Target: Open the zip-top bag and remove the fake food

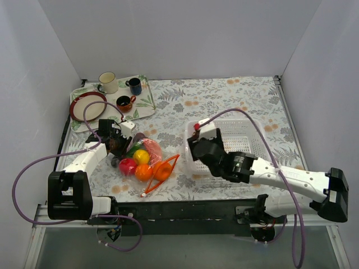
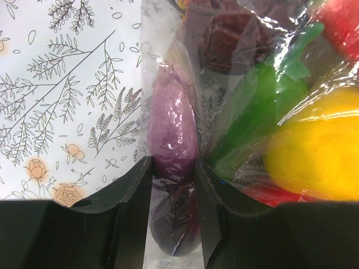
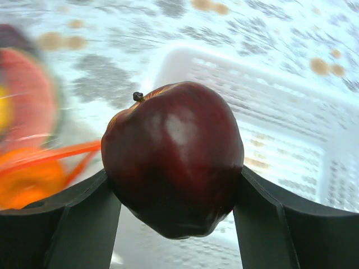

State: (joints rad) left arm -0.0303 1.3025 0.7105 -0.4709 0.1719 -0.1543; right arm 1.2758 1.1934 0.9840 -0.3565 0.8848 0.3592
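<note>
The clear zip-top bag (image 1: 147, 151) lies left of centre, its orange-red zipper strip (image 1: 166, 168) spread open toward the right. Inside it are red, yellow, orange and green fake food pieces (image 1: 141, 162). My left gripper (image 1: 115, 147) is at the bag's left end, shut on a purple piece (image 2: 171, 140) through the plastic; green (image 2: 263, 95) and yellow (image 2: 317, 151) pieces lie beside it. My right gripper (image 1: 195, 147) is shut on a dark maroon apple (image 3: 173, 157), held up over the back left part of the white basket (image 1: 253, 130).
A floral tray (image 1: 147, 103) at the back left carries a red-rimmed plate (image 1: 87, 105) and three mugs (image 1: 107, 82). The white mesh basket also shows in the right wrist view (image 3: 269, 129). White walls enclose the table.
</note>
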